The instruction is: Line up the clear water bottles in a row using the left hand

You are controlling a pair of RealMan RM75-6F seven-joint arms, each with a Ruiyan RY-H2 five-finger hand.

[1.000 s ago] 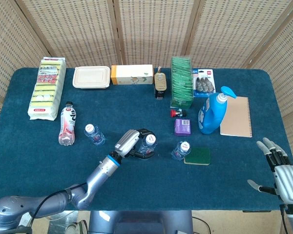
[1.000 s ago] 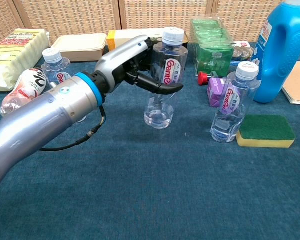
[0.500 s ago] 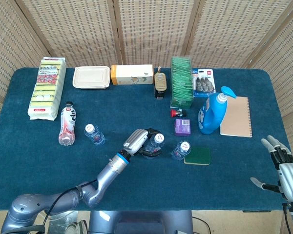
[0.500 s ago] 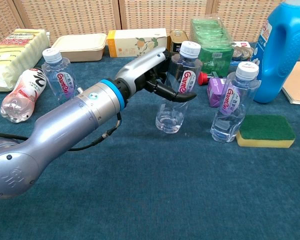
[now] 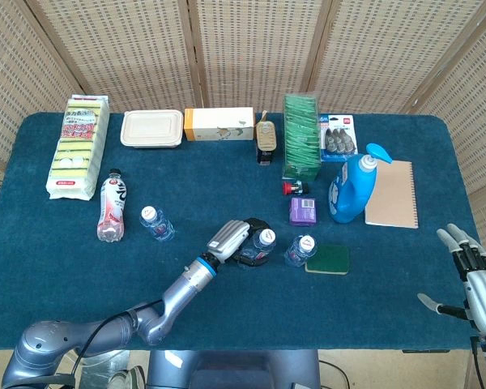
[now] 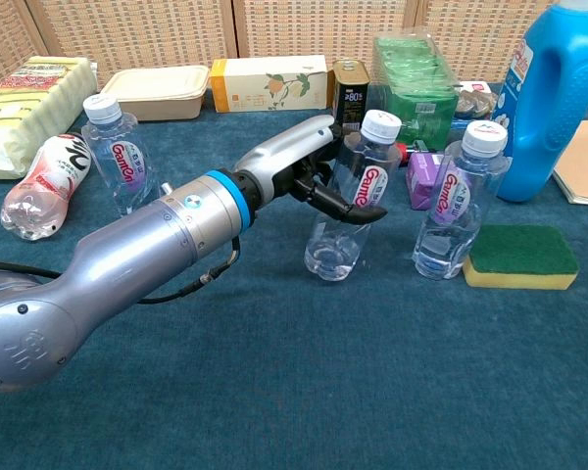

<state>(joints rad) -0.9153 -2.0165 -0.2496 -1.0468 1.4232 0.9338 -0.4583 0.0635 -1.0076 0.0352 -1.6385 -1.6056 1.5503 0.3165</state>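
My left hand (image 6: 309,171) (image 5: 235,240) grips a clear water bottle (image 6: 351,201) (image 5: 261,244) around its label, at the middle of the table. That bottle leans a little and its base touches the blue cloth. A second clear bottle (image 6: 458,201) (image 5: 300,250) stands upright just to its right. A third clear bottle (image 6: 115,157) (image 5: 155,224) stands apart at the left. My right hand (image 5: 470,277) hangs open off the table's right front corner, holding nothing.
A green and yellow sponge (image 6: 521,257) lies right of the second bottle. Behind are a blue detergent jug (image 6: 556,98), a purple box (image 6: 424,179), green packets (image 6: 415,83) and a can (image 6: 352,93). A pink-labelled bottle (image 6: 41,186) lies at the left.
My left hand carried the held bottle to the right and lowered it, from lifted above the cloth to touching it beside the second bottle. The right hand barely shifted.
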